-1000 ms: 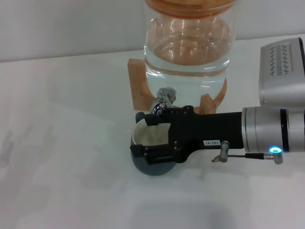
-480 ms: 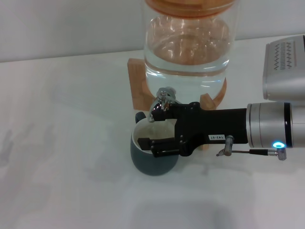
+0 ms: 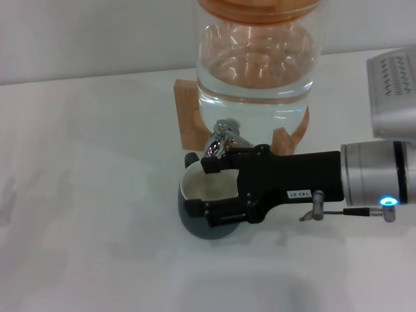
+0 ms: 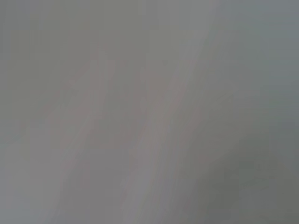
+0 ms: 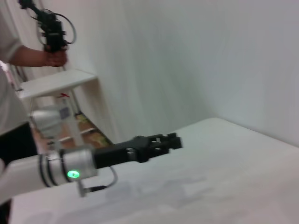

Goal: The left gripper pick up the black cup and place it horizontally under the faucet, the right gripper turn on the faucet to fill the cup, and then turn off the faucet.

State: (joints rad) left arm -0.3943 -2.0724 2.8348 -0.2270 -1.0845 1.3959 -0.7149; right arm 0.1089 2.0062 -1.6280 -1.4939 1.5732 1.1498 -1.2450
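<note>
the black cup [image 3: 207,211] stands directly below the faucet [image 3: 223,138], closing the gap under the spout. the right gripper [image 3: 214,188] lies across the cup's rim from the counter's right edge, blocking that side. bare counter [image 3: 84,195] is open toward the left and front edges.

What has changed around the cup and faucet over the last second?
The right gripper shifted slightly toward the robot's right, rose briefly toward the faucet, then settled back. Its fingers stay spread over the black cup's mouth. Nothing was gripped or released. The cup and the glass jar are unchanged, but the faucet lever has turned toward the right. The left gripper hovers over the table, away from the work.
</note>
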